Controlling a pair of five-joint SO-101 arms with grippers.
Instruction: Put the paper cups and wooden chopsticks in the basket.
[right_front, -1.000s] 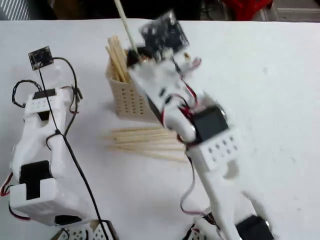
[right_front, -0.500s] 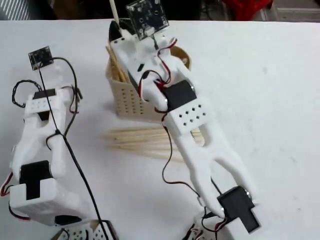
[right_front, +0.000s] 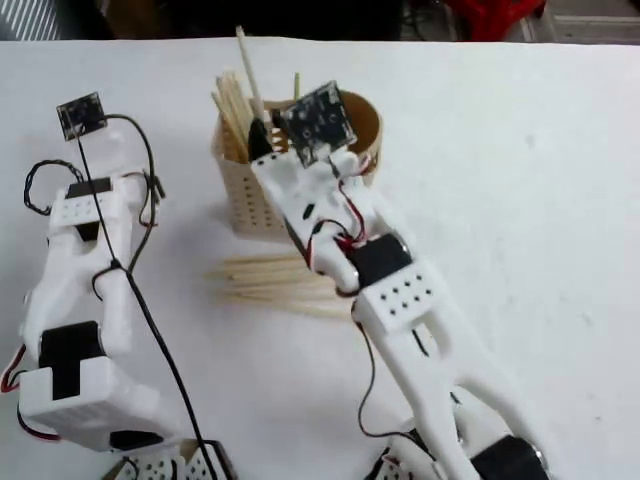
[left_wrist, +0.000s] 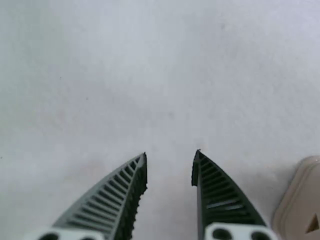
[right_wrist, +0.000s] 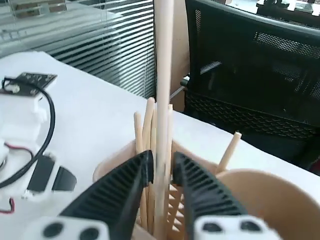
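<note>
Now the right gripper, shut tight on one long pale wooden chopstick, has dropped down to the cream holey plastic basket at upper middle (nearly in); loose sticks wait below.

Left end effector agape; right tight.

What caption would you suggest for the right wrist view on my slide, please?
Right gripper grips one wooden chopstick among those standing in the basket.

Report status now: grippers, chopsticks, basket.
Right gripper shut on chopstick, upright at basket. Left gripper open above table. Loose chopsticks on table beside basket.
</note>
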